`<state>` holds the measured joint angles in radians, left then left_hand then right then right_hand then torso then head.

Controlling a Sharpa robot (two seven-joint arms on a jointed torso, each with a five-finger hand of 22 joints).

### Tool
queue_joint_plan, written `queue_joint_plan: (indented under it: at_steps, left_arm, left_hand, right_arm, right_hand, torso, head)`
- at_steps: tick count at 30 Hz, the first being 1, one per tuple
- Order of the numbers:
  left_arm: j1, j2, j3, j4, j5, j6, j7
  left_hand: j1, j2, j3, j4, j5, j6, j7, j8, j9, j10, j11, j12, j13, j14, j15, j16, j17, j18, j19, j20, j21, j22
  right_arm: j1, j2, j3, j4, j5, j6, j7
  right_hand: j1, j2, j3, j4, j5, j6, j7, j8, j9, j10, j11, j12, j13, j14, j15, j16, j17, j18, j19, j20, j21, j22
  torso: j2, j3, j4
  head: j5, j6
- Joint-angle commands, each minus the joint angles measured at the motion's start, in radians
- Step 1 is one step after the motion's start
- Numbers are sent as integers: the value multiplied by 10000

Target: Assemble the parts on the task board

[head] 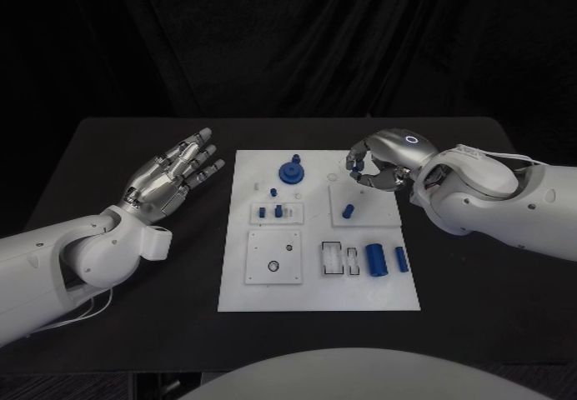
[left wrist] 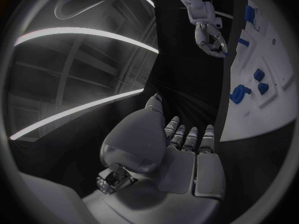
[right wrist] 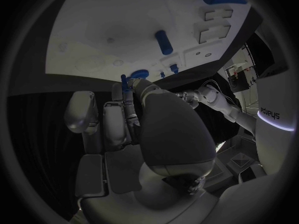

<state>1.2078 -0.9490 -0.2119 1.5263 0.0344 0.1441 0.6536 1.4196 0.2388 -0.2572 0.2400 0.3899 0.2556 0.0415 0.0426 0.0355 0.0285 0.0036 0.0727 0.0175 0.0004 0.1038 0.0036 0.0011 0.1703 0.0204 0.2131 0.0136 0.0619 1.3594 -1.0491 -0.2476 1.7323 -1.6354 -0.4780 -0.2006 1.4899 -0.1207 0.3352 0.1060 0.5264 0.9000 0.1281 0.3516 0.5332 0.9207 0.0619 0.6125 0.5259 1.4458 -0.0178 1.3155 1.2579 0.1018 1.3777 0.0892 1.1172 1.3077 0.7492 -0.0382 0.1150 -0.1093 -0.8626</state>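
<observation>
Surface (head: 120,150): black, carrying the white task board at its middle, an arm reaching in from each side.
Task board (head: 318,296): white upright rectangle lying flat between the two arms; small raised white plates sit on it.
Left hand (head: 174,173): over the bare surface just left of the board's upper part, palm sideways, fingers spread and straight, holding nothing; apart from the board.
Right hand (head: 375,164): over the board's upper right corner, fingers curled in; the right wrist view shows a thin blue part (right wrist: 124,81) pinched at its fingertips.
Two blue cylinders (head: 386,260): lying side by side on the board's lower right, next to black-outlined slots.
Round blue part (head: 291,172): at the board's top centre, a small knob rising from it.
Blue peg (head: 348,210): on the square plate at the board's right, below the right hand.
Small blue pieces (head: 279,210): standing in the plate left of centre.
</observation>
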Motion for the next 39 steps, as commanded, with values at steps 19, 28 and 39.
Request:
queue_joint_plan:
  at_steps: [19,28,39]
  left_arm:
    - [-17,127,8,85,43,37,33]
    - [-21,165,8,30,43,60,-2]
    - [-48,256,8,-40,43,173,-78]
  left_hand:
    - [144,49,24,-103,126,4,111,30,2,28,210,130,26,-4,3,-36,-11,62,-46,-27,-16,-136]
    - [154,57,31,-111,143,14,121,33,3,30,220,138,27,-4,5,-36,-11,61,-45,-30,-15,-132]
    - [199,87,59,-153,180,17,149,39,4,44,252,189,35,-4,31,-36,-11,53,-40,-23,-10,-121]
  right_arm:
    - [-411,1496,7,1207,-692,1474,-1]
    - [-892,1807,7,1111,-966,1610,48]
    - [-1204,1982,7,1008,-1184,1586,107]
  right_hand:
    - [60,55,23,-140,-183,125,-19,103,92,209,-79,-85,-26,372,-5,659,743,-284,429,-13,1021,1675]
    - [60,60,25,-143,-207,127,-22,104,95,206,-80,-89,-28,362,-5,635,712,-274,410,-13,975,1662]
    - [62,59,25,-150,-230,130,-25,105,98,210,-83,-90,-29,352,-6,615,685,-270,402,-13,957,1656]
  torso:
    - [46,-1,35]
    - [17,3,33]
    - [23,19,13]
  head:
    - [372,-101]
    - [549,-101]
    - [637,-101]
